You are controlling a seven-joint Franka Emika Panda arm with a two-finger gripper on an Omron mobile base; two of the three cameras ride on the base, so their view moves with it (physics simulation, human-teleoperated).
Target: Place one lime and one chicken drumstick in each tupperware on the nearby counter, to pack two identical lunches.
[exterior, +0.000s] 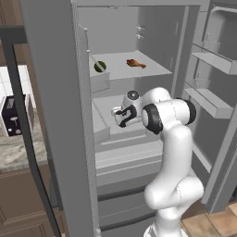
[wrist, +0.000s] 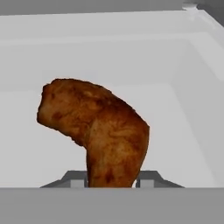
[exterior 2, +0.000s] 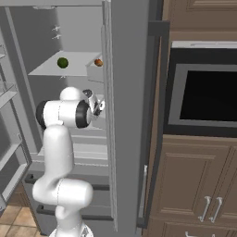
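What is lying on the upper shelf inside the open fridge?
On the upper shelf lie a lime and a chicken drumstick, apart from each other. The fridge's open door covers part of the shelf in the right base view.

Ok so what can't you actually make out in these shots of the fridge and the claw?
- Claw grip: in the hand view the chicken drumstick covers the gap between the tips, so contact is unclear.
- Claw in the base views: the arm's own wrist and elbow hide it.
- Shelf drumstick: half hidden by the fridge door in the right base view.
- Toaster: partly crossed by a dark bar in the left base view.
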